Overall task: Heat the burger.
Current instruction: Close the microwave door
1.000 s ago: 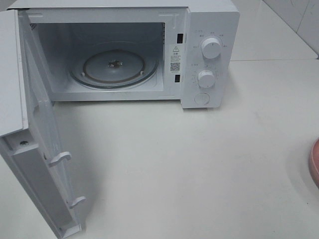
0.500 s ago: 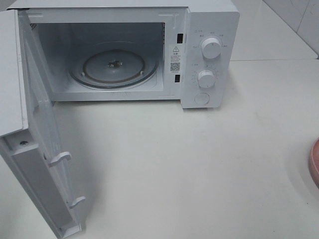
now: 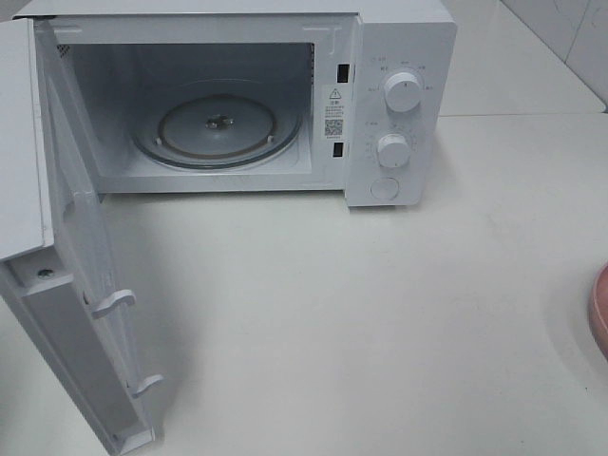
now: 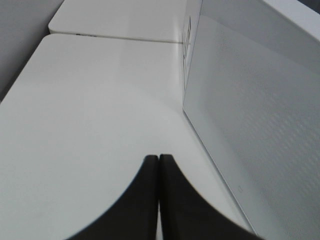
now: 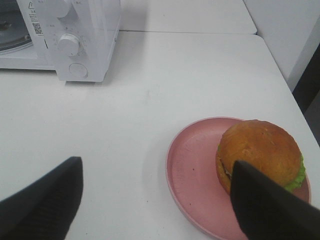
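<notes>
One burger (image 5: 260,152) on one pink plate (image 5: 192,175).

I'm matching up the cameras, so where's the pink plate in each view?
Exterior high: only the plate's rim, cut off at the right edge.
Left wrist: not in it.
Right wrist: lower right, plate carrying the burger.
Shared landmark: the microwave, seen in all three.

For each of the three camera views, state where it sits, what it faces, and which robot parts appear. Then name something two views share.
Exterior high: mounted above, looking down at the open microwave and table; no robot parts.
Left wrist: on the left arm, facing the table beside the microwave door; left gripper shut.
Right wrist: on the right arm, facing the burger on the pink plate; right gripper open.
Shared: exterior and right wrist both show the microwave's knobs.
</notes>
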